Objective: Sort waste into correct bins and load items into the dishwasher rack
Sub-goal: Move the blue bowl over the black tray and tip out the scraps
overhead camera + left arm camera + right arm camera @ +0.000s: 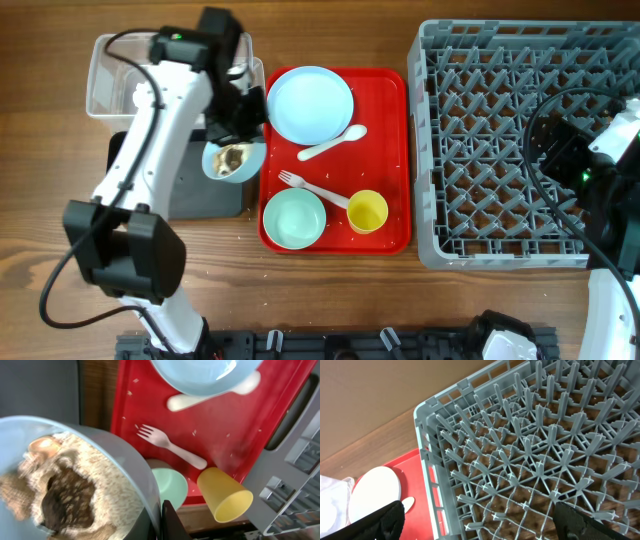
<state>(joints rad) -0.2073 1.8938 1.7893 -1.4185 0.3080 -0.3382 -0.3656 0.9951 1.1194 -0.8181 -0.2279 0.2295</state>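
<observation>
Two arms: we log the left at work and the right waiting.
Left gripper (238,135): pressed together on the rim of the blue bowl (232,160), pinching it.
Blue bowl: held over the right edge of the black bin (180,195), just beside the tray's left edge. We can tell that it is tilted.
Scraps (65,495): rice-like bits and brown lumps, all inside the blue bowl.
Clear bin (105,60): far left corner of the table, with something white inside.
Tray (395,90): mid-table. It carries the plate (310,103) at the far edge, the spoon (333,143) and fork (312,187) in the middle, the mint bowl (294,218) at the near left corner, and the cup (367,212) to the right of the mint bowl.
Rack (490,140): right end of the table. We see no dish in it.
Right gripper (480,522): spread wide, pinching nothing, over the rack.
Step in hand: we judge it to be emptying the scraps into the black bin.
Next move: it calls for tipping the blue bowl well inside the bin's walls, so nothing lands on the table or tray. The emptied bowl then goes across to the rack.
</observation>
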